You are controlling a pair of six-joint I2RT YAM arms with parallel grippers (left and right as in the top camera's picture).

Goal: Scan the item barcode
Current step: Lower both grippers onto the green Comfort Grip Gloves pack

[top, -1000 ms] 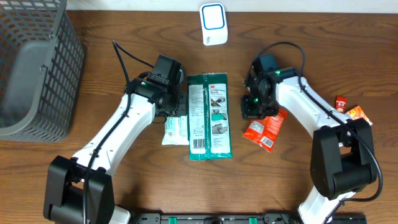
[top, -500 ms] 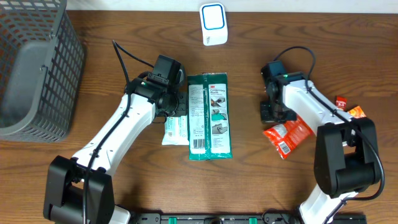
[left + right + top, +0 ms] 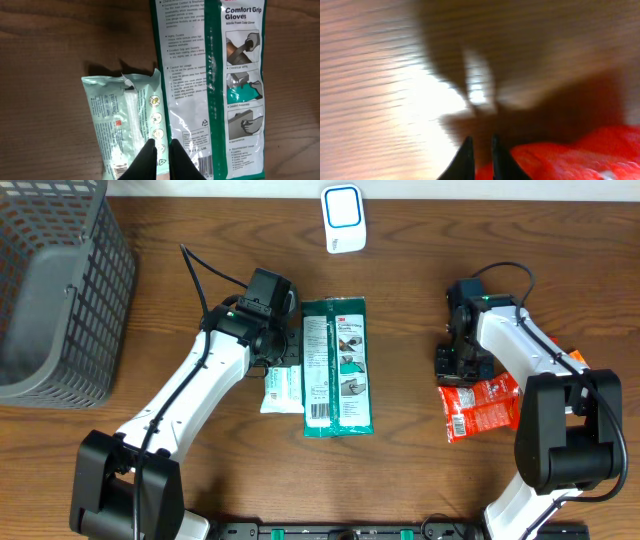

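Observation:
A green and white glove packet (image 3: 338, 370) (image 3: 215, 90) lies label up at the table's middle, with a barcode (image 3: 197, 167) near its lower edge. A pale green wipes pack (image 3: 281, 390) (image 3: 125, 125) lies against its left side. My left gripper (image 3: 287, 352) (image 3: 162, 146) is shut, hovering over the seam between the two packs. My right gripper (image 3: 458, 368) (image 3: 480, 142) is shut on the upper edge of a red packet (image 3: 482, 408) (image 3: 580, 155) at the right; that view is blurred. The white scanner (image 3: 342, 218) stands at the back centre.
A grey mesh basket (image 3: 50, 280) fills the back left corner. A small orange packet (image 3: 578, 361) peeks out beside the right arm near the table's right edge. Bare wood lies between the glove packet and the red packet.
My right gripper has swung right, away from the glove packet, and the red packet has travelled with it. The left arm and both packs at the middle stay still.

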